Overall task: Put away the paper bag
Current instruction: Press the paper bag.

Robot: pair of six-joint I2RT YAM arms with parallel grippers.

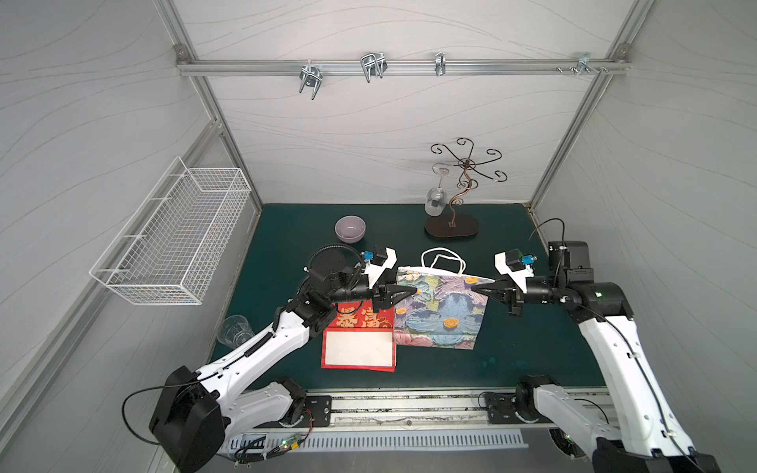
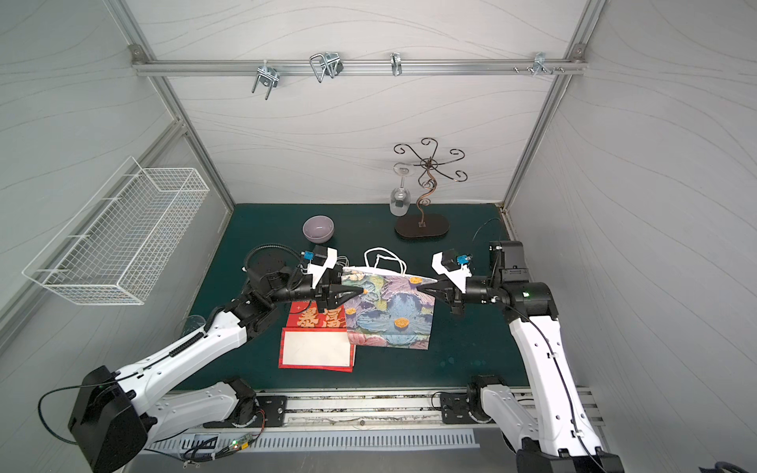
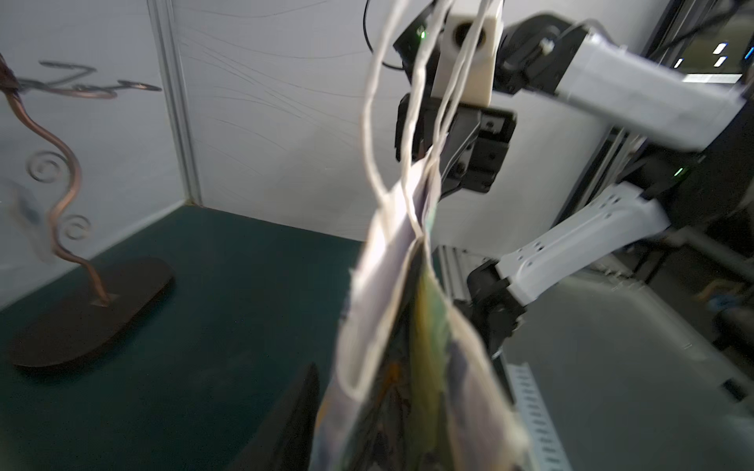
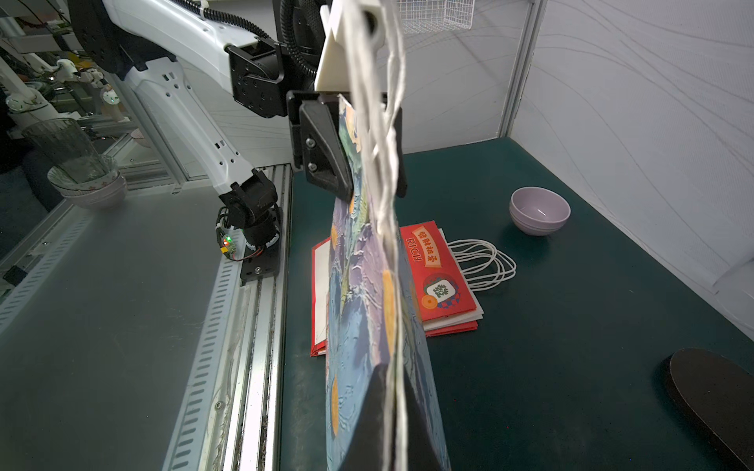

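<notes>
Above the worktop (image 1: 512, 368) in both top views, I hold one floral paper bag (image 1: 442, 311) between left pincer (image 1: 415, 291) and right pincer (image 1: 475, 288), the right clenched on its side near the top, the left still open around its other side; lift evenly once both are clenched. Right wrist view: one red bag (image 4: 440, 277), one bowl (image 4: 538, 210) below.
</notes>
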